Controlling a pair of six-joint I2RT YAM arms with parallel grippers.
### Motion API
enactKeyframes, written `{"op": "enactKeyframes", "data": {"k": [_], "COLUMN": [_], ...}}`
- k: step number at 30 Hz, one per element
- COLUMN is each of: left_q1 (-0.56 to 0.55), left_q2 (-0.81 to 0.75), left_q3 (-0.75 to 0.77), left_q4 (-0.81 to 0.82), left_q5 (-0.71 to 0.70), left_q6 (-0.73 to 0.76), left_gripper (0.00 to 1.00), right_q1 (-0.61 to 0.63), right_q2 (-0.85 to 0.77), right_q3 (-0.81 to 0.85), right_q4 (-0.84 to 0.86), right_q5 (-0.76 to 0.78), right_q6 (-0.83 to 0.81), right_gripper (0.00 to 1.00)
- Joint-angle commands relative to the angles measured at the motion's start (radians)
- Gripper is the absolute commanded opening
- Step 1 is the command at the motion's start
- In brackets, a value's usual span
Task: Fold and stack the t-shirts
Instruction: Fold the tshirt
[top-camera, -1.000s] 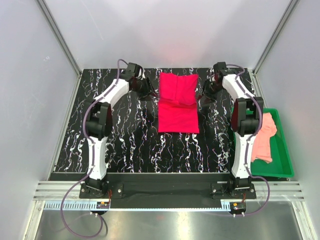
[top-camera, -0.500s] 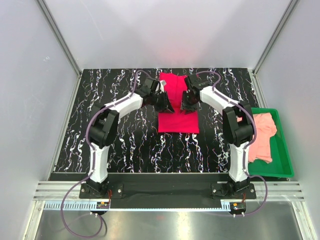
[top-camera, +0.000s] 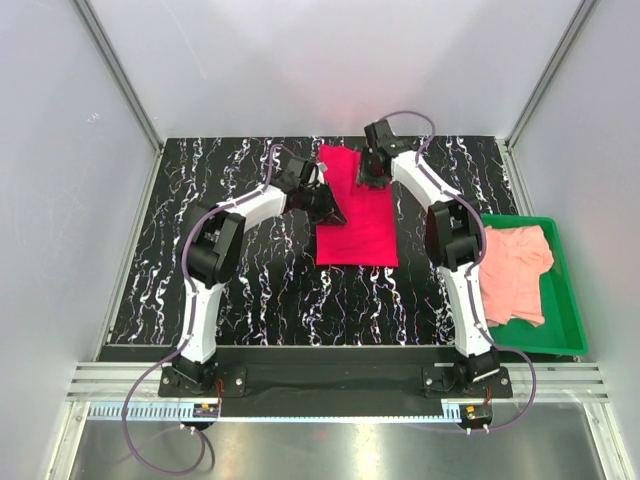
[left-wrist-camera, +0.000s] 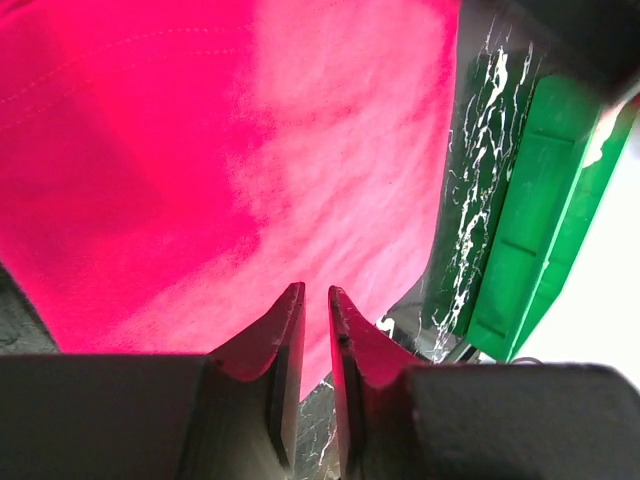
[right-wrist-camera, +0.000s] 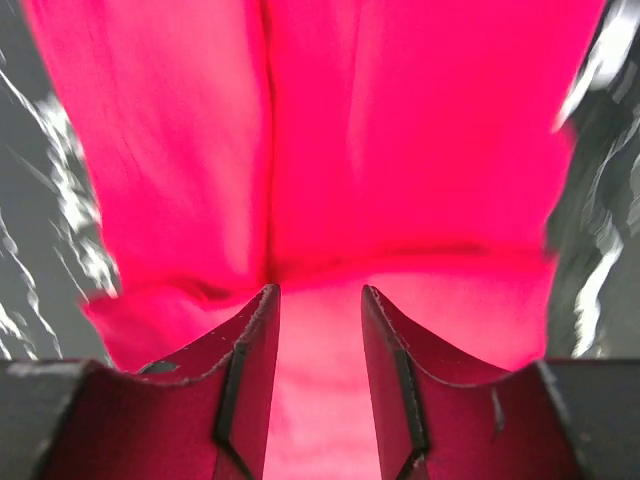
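Observation:
The crimson-red t-shirt (top-camera: 358, 215) lies as a flat folded rectangle in the middle of the black marbled table (top-camera: 230, 270). My left gripper (top-camera: 330, 210) is low over its left edge. In the left wrist view, the left gripper (left-wrist-camera: 315, 290) has only a narrow slit between its jaws, with nothing in it and red cloth (left-wrist-camera: 230, 150) beyond the tips. My right gripper (top-camera: 372, 180) hovers over the shirt's far part. In the right wrist view, it (right-wrist-camera: 320, 290) is open above the red cloth (right-wrist-camera: 400, 130), holding nothing. The salmon-pink t-shirt (top-camera: 512, 272) lies crumpled in the tray.
The green plastic tray (top-camera: 570, 300) stands at the table's right edge; its side (left-wrist-camera: 530, 200) also shows in the left wrist view. Grey walls enclose the table on three sides. Both arms reach inward over the far half of the table.
Both grippers moved in from the shirt's sides onto it, and the right one then shifted toward its far edge. The left jaws narrowed. The shirt's puffed upper fold now lies flat.

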Motion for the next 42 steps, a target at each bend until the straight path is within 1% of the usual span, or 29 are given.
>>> {"op": "enactKeyframes", "data": {"k": [1, 3, 5, 6, 7, 9, 10, 12, 13, 14, 15, 16, 17, 18, 19, 20, 22, 24, 26, 29, 34, 36, 38, 42], "left_q1": [0.012, 0.024, 0.039, 0.046, 0.05, 0.061, 0.061, 0.053, 0.049, 0.041, 0.035, 0.024, 0.018, 0.02, 0.021, 0.024, 0.035, 0.036, 0.036, 0.04, 0.038, 0.033, 0.026, 0.013], "left_q2": [-0.018, -0.002, 0.024, 0.033, 0.044, 0.041, 0.023, -0.005, -0.037, -0.056, -0.076, -0.115, -0.132, -0.146, -0.169, -0.177, -0.191, -0.189, -0.165, -0.136, -0.14, -0.143, -0.162, -0.223], "left_q3": [0.071, 0.094, 0.128, 0.14, 0.145, 0.139, 0.131, 0.08, 0.051, 0.022, -0.048, -0.085, -0.12, -0.184, -0.211, -0.24, -0.297, -0.311, -0.302, -0.303, -0.384, -0.404, -0.424, -0.524], "left_q4": [0.031, 0.015, 0.017, 0.018, 0.014, 0.006, 0.003, -0.012, -0.026, -0.028, -0.02, 0.006, 0.015, 0.021, 0.035, 0.038, 0.05, 0.046, -0.008, -0.068, -0.091, -0.133, -0.167, -0.16], "left_q5": [0.031, 0.034, 0.053, 0.078, 0.091, 0.123, 0.132, 0.16, 0.168, 0.177, 0.187, 0.204, 0.207, 0.208, 0.206, 0.201, 0.189, 0.168, 0.151, 0.131, 0.076, 0.019, -0.006, -0.032], "left_q6": [-0.004, 0.01, 0.011, 0.013, 0.014, 0.014, 0.019, 0.048, 0.056, 0.06, 0.057, 0.054, 0.051, 0.05, 0.05, 0.051, 0.051, 0.083, 0.14, 0.181, 0.194, 0.217, 0.232, 0.231], "left_gripper": [0.21, 0.24, 0.25, 0.26, 0.26, 0.23, 0.22, 0.2, 0.17, 0.16, 0.14, 0.13, 0.12, 0.12, 0.11, 0.11, 0.1, 0.1, 0.1, 0.09, 0.09, 0.08, 0.08, 0.07], "right_q1": [-0.051, -0.057, -0.057, -0.058, -0.06, -0.074, -0.078, -0.085, -0.083, -0.083, -0.086, -0.085, -0.086, -0.086, -0.086, -0.086, -0.086, -0.086, -0.088, -0.089, -0.089, -0.085, -0.08, -0.033], "right_q2": [0.089, 0.097, 0.048, 0.017, -0.051, -0.119, -0.182, -0.251, -0.317, -0.349, -0.377, -0.42, -0.437, -0.449, -0.451, -0.443, -0.408, -0.382, -0.353, -0.325, -0.311, -0.317, -0.336, -0.399], "right_q3": [0.255, 0.295, 0.256, 0.213, 0.106, -0.001, -0.111, -0.222, -0.328, -0.379, -0.428, -0.509, -0.546, -0.584, -0.641, -0.661, -0.686, -0.701, -0.708, -0.723, -0.818, -0.867, -0.901, -0.994], "right_q4": [-0.112, -0.162, -0.173, -0.142, -0.121, -0.075, -0.058, -0.007, 0.01, 0.03, 0.082, 0.108, 0.136, 0.2, 0.226, 0.246, 0.259, 0.269, 0.256, 0.237, 0.254, 0.26, 0.263, 0.262], "right_q5": [0.055, 0.02, -0.003, -0.022, -0.054, -0.155, -0.209, -0.304, -0.338, -0.411, -0.454, -0.494, -0.589, -0.643, -0.689, -0.762, -0.81, -0.83, -0.804, -0.781, -0.735, -0.721, -0.703, -0.68], "right_q6": [-0.077, -0.102, -0.128, -0.131, -0.136, -0.122, -0.104, -0.09, -0.091, -0.087, -0.073, -0.029, -0.004, 0.019, 0.055, 0.071, 0.077, 0.076, 0.045, 0.024, 0.017, 0.013, 0.014, 0.017], "right_gripper": [0.46, 0.47, 0.47, 0.48, 0.49, 0.48, 0.48, 0.46, 0.45, 0.39, 0.35, 0.28, 0.18, 0.14, 0.12, 0.1, 0.09, 0.09, 0.09, 0.09, 0.1, 0.1, 0.11, 0.11]}}
